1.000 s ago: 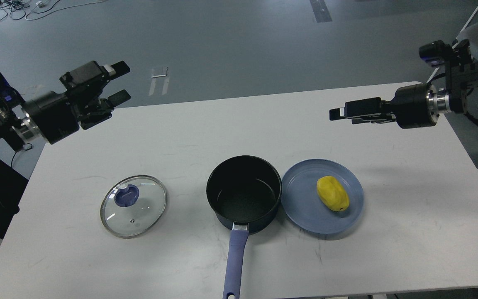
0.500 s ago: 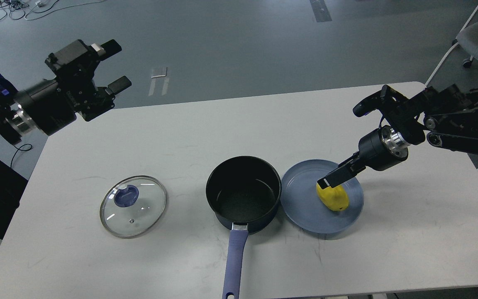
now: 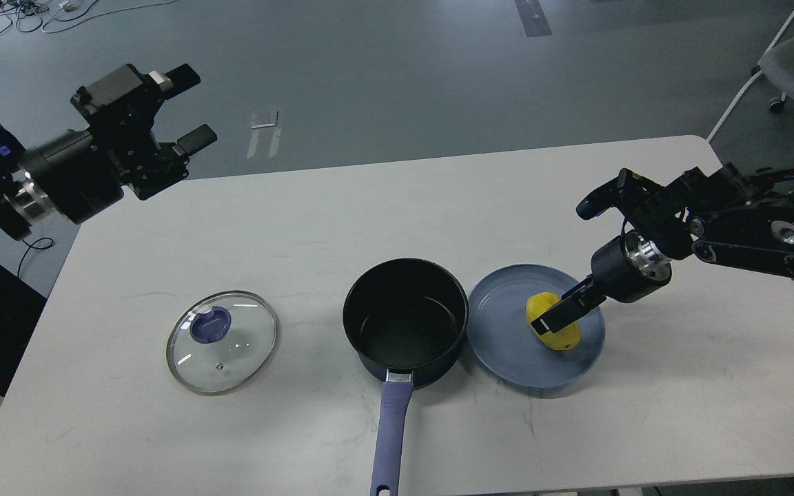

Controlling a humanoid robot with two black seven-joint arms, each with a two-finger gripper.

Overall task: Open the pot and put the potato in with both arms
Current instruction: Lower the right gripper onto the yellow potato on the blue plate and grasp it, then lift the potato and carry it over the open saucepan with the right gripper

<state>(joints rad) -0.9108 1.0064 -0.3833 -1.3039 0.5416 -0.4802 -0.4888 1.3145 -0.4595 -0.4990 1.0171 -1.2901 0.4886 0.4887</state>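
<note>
- In the upper left of the frame your left hand (image 3: pixel 187 107) hangs beyond the tabletop (image 3: pixel 300 207) edge, its two fingers apart and holding nothing.
- At lower left a round glass lid (image 3: pixel 222 342) with a blue knob lies flat.
- At centre you see the pot (image 3: pixel 405 321), dark navy, black inside, open and empty, its long blue-purple handle pointing to the bottom edge.
- Just right of it, rim almost touching, sits a flat blue plate (image 3: pixel 500 331).
- The potato (image 3: pixel 557 334), smooth, yellow and oval, lies on the plate's right half.
- Your right hand (image 3: pixel 554 315) reaches down over the potato; you cannot tell whether its fingers are closed on it.
</note>
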